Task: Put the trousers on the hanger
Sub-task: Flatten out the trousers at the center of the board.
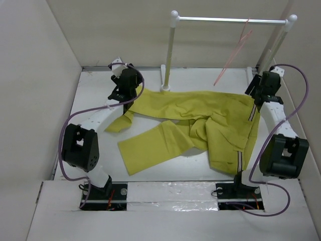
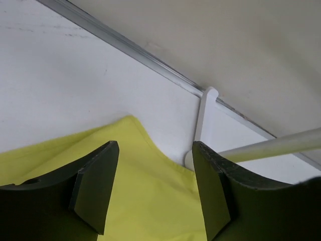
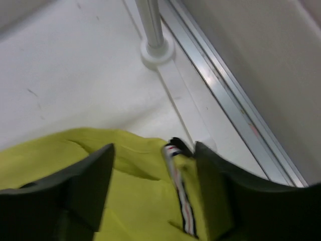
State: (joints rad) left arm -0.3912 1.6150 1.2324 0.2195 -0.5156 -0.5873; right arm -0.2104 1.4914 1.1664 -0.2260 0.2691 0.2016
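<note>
Upper left: left pincer, jaws apart, over one end of mustard-yellow cloth trousers lying crosswise on white tabletop. Upper right: right pincer, also apart, over striped end; thin pink wire hanger higher in frame, nearer this arm.

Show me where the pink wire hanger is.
Top view: the thin pink wire hanger hangs from the white metal rail, back right, beyond the mustard-yellow trousers.
</note>
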